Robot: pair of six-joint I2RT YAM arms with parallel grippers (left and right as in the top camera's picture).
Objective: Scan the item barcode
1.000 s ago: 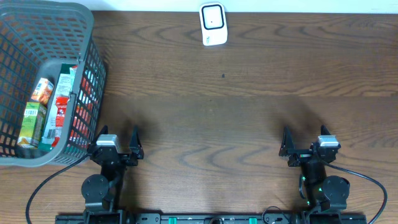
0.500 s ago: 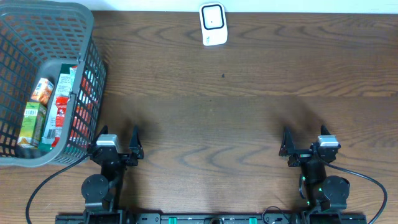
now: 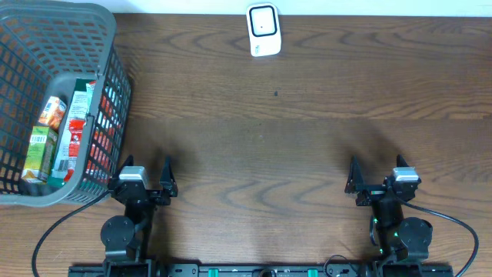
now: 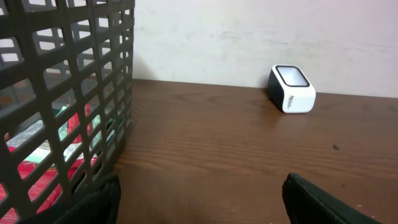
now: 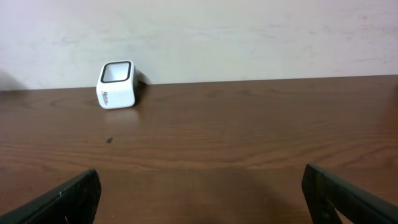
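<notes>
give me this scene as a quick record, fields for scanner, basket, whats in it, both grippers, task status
scanner: white barcode scanner upright at the far edge of the table, window facing up
basket: grey mesh basket at the far left
contents: several grocery packages lying inside, green, red and orange
left gripper: fingers open, empty, just right of the basket's near corner
right gripper: fingers open, empty, near edge on the right
task status: no item out of the basket, nothing at the scanner

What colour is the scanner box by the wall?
Small scanner box: white, black-framed top; left wrist view.
</notes>
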